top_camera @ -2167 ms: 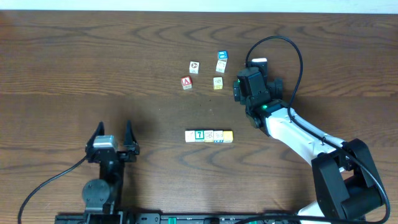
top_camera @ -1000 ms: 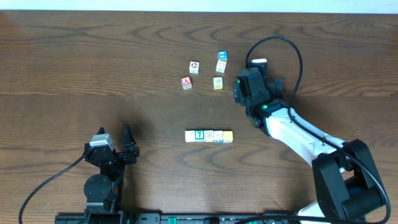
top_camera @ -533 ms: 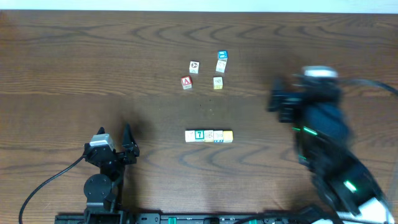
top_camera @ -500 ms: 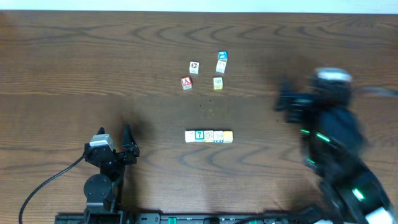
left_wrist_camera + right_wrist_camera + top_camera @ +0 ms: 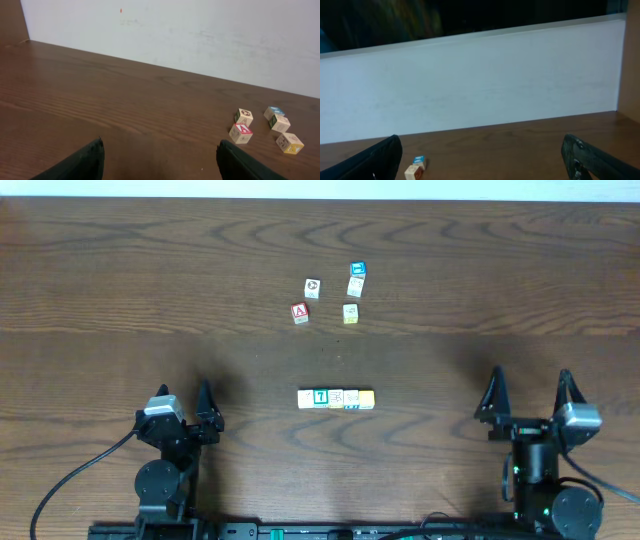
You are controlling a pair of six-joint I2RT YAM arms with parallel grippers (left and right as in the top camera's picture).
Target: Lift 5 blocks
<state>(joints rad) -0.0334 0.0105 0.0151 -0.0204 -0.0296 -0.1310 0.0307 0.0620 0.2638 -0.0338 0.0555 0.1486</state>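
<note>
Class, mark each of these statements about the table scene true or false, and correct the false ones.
1. Five small wooden alphabet cubes lie in one touching row on the brown wooden table. True.
2. The left pincer is shut on the green "T" cube. False: it stands open and empty, apart from the row where the green "T" cube lies.
3. The red "A" cube belongs to that row. False: the red "A" cube lies apart, farther back on the table.
4. The right pincer is open and holds nothing. True.
</note>
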